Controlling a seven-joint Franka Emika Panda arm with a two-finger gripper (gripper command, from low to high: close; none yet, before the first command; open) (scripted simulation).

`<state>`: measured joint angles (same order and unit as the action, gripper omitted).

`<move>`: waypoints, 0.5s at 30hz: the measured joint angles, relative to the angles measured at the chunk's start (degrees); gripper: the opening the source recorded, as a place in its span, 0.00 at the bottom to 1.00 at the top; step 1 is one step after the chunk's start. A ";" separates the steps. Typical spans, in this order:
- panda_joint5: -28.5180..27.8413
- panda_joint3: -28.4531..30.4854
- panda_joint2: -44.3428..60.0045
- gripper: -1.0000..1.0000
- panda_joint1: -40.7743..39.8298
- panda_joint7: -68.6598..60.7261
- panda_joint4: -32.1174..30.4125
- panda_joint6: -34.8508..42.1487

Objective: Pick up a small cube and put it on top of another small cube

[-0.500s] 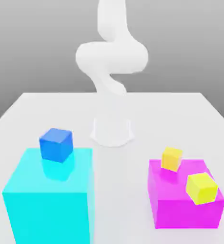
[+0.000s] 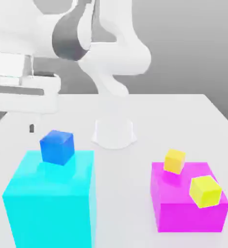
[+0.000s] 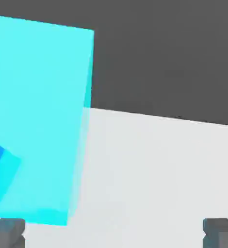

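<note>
Both views are bright and evenly lit, with no single light source to be made out. The table (image 2: 184,116) is pale and almost shadowless; a faint soft shade lies around the arm's base (image 2: 114,133). The cyan block (image 2: 50,198) and magenta block (image 2: 188,203) have glossy tops that mirror the cubes on them. The arm (image 2: 111,53) looks washed out, its near parts soft and blurred. In the hand view the backdrop is flat dark grey, with crisp edges and no glare.
</note>
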<state>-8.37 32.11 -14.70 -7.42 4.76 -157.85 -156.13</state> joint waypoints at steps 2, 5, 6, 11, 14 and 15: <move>-0.20 3.45 3.68 0.50 -1.04 -5.18 -2.96 -2.78; 0.51 7.90 9.40 0.50 -2.94 -13.68 -7.42 -7.03; 1.87 8.64 11.11 0.50 -3.37 -16.38 -8.28 -8.26; 18.53 2.85 18.32 0.50 -5.93 -30.10 -7.75 -12.81; 29.11 -5.34 22.21 0.50 -11.60 -37.90 -6.57 -15.08; 32.01 -8.38 23.43 0.50 -13.93 -40.06 -6.18 -15.86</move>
<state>23.65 23.73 8.73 -21.35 -35.30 -164.03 -171.99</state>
